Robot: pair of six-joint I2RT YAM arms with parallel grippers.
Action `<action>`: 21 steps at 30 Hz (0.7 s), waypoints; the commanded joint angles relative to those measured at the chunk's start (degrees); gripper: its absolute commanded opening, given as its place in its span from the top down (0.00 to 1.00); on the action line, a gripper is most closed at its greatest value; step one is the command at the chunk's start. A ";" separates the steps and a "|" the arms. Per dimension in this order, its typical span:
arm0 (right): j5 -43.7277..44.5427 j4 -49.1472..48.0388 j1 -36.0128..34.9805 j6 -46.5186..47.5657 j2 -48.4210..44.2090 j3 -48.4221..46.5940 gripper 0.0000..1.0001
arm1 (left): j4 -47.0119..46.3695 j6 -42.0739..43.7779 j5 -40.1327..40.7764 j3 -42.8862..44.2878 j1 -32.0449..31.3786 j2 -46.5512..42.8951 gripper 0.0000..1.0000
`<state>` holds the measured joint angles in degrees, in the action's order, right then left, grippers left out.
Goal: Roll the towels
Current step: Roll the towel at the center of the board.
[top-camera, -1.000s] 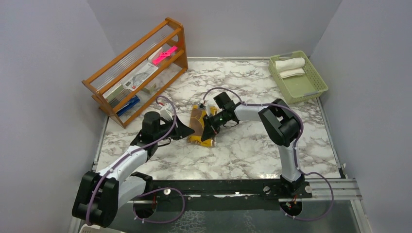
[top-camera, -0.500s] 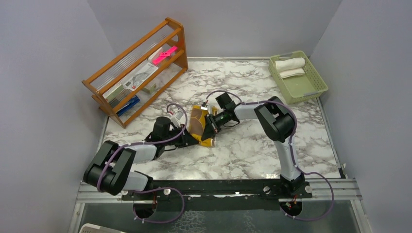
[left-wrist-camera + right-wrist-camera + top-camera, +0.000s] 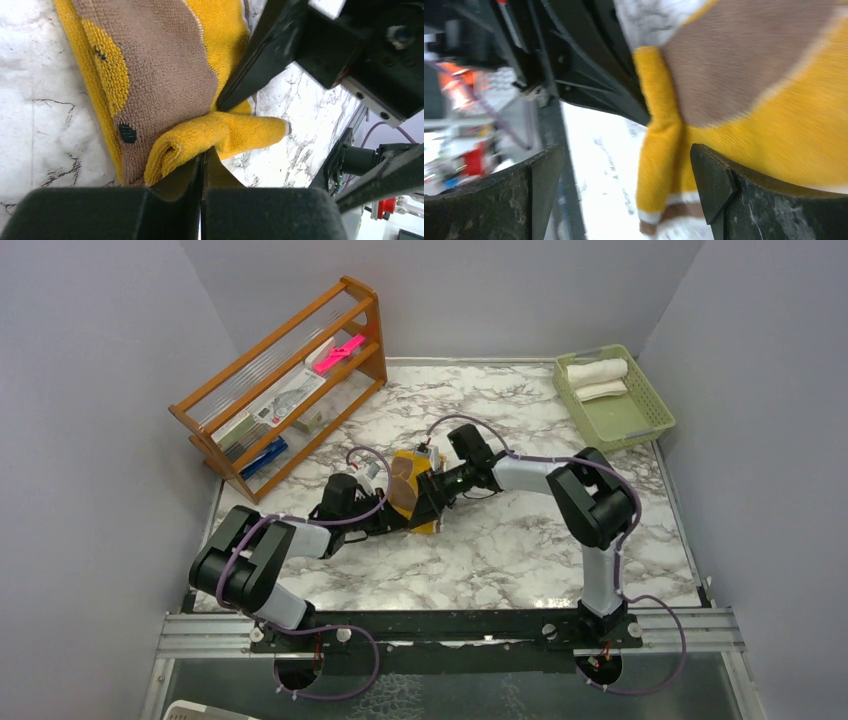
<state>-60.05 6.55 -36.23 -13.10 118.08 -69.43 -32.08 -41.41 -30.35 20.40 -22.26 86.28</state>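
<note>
The mustard-yellow towel (image 3: 408,488) with its brown face (image 3: 165,70) lies partly folded mid-table, one yellow edge doubled over (image 3: 210,137). My left gripper (image 3: 392,522) is shut, and its tips (image 3: 204,156) pinch that doubled edge between them. My right gripper (image 3: 428,492) stands open over the towel from the right, its fingers (image 3: 716,182) wide apart around a hanging yellow corner (image 3: 659,165) without clamping it. One right finger (image 3: 260,60) rests on the towel in the left wrist view. A cream-white towel (image 3: 597,371) lies rolled in the basket.
A green basket (image 3: 640,418) stands at the back right corner. A wooden rack (image 3: 280,390) with a pink item and booklets stands along the back left. Grey walls close in on three sides. Both forearms lie low over the middle of the marble table.
My left arm came down with its shut tips on the towel's near edge. My right gripper opened, letting go of the towel, which now stands folded higher.
</note>
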 commanded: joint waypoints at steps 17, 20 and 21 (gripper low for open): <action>56.15 -54.66 -10.37 26.30 -34.98 38.41 0.05 | -2.82 0.63 -0.42 1.77 1.82 6.16 1.00; 53.73 -63.53 -12.20 41.02 -32.81 44.42 0.00 | -2.82 -0.25 -1.99 2.21 2.41 7.21 1.00; 49.89 -60.73 -12.40 45.90 -31.65 44.27 0.00 | -2.82 -0.45 -2.45 2.41 2.56 7.56 1.00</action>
<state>-10.55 -44.12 -47.92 9.08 84.62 -28.56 -36.56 -41.87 -32.12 22.20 -20.73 91.37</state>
